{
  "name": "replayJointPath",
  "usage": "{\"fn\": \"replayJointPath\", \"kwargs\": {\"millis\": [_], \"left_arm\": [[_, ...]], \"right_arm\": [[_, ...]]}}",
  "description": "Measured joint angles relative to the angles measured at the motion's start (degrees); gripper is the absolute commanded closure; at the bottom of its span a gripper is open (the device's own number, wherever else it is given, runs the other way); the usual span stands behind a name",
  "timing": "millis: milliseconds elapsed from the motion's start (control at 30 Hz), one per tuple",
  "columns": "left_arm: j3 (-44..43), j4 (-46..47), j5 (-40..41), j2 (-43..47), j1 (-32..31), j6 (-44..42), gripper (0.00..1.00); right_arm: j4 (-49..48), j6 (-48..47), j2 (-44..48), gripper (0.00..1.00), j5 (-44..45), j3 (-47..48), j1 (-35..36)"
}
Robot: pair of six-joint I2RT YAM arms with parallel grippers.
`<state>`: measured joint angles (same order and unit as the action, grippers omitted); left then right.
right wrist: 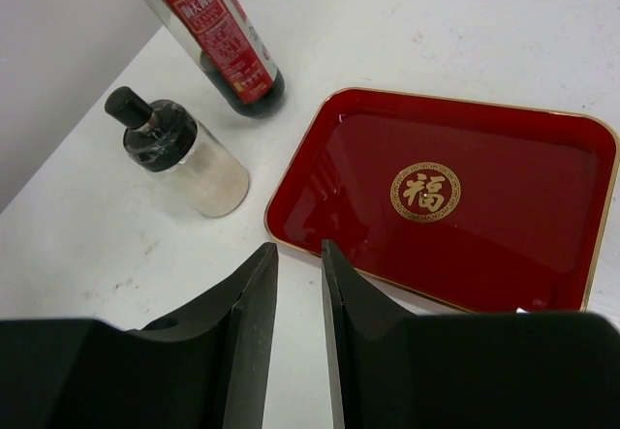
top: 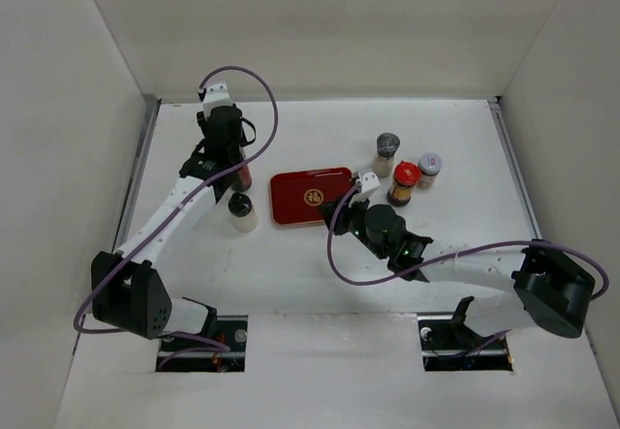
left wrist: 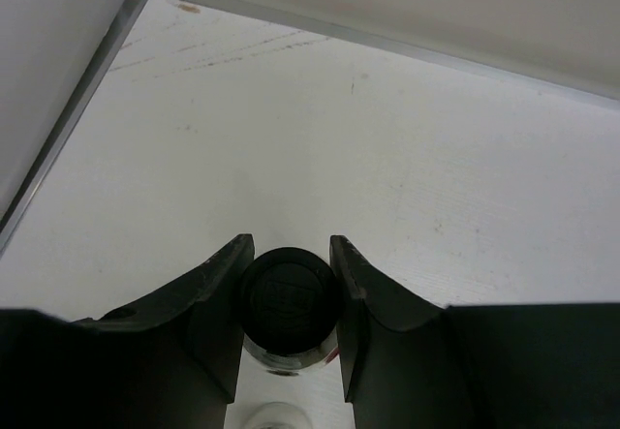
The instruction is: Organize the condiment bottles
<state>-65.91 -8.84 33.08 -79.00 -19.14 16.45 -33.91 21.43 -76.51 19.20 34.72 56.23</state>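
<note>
- At the tray's 10 o'clock, your left gripper (left wrist: 290, 247) is clamped on the black cap of the tall dark bottle (left wrist: 289, 298), one finger pressed to each side of the cap, the red-labelled bottle upright with its base on the white table (top: 291, 264)
- At that bottle's 6 o'clock in the overhead view, the whitish shaker (top: 241, 212) stands upright with its black top, apart from the gripper and just beside the 9 o'clock edge of the red tray (top: 310, 197)
- Your right gripper (right wrist: 296, 250) hangs at the tray's 4 o'clock corner, fingers only narrowly apart and nothing between them; its wrist view shows bare table under the tips and the tray's gold rim just beside them
- The tray lies flat between the two arms, a gold emblem at its centre
- Off the tray's 2 o'clock corner stand three more: the red-capped orange bottle (top: 404, 183), the grey-capped shaker (top: 386, 154) at its 11 o'clock, the small jar (top: 429, 169) at its 2 o'clock
- All three are upright and close together, well apart from both grippers; whether they touch one another you cannot tell from overhead
</note>
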Motion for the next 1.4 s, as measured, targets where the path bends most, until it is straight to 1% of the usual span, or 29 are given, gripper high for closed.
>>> {"fn": "replayJointPath", "kwargs": {"millis": [133,267,433,567,867,1033,1067,1200,1300,1400], "left_arm": [[-0.28,2.25,0.37,2.54,-2.21,-2.16,0.86],[-2.23,4.52,0.72,2.78,-6.01,-3.69,0.86],[-2.69,6.34,0.26,2.69,-11.45,-4.02,0.86],[-2.78,8.15,-0.5,1.46,-14.36,-4.04,0.86],[-2.86,10.12,-2.32,-5.6,-15.5,-4.02,0.85],[-2.34,11.04,-2.32,-7.34,-15.34,-4.02,0.83],[-2.21,11.28,-2.34,-7.39,-15.23,-4.02,0.81],[-0.24,14.27,-2.34,-7.39,-15.02,-4.0,0.64],[1.53,16.74,-2.29,-7.3,-15.04,-4.04,0.5],[2.69,18.78,-2.29,-6.51,-15.06,-3.98,0.43]], "right_arm": [[0.0,0.04,-0.02,0.65,0.02,-0.02,-0.07],[-0.02,0.42,0.0,0.61,0.13,-0.07,-0.39],[-0.35,0.96,0.0,0.61,0.85,-0.76,-1.53],[-0.22,1.4,0.07,0.61,1.4,-1.07,-2.25],[-0.37,1.99,1.55,0.61,1.46,-1.73,-3.15],[-0.39,2.45,1.55,0.61,1.49,-1.86,-3.69],[-0.39,2.51,1.55,0.61,1.49,-1.86,-3.69],[-0.39,2.58,1.55,0.61,1.49,-1.86,-3.69],[-0.39,2.73,1.53,0.56,1.49,-1.86,-3.76],[-0.39,2.84,1.53,0.54,1.49,-1.86,-3.76]]}}
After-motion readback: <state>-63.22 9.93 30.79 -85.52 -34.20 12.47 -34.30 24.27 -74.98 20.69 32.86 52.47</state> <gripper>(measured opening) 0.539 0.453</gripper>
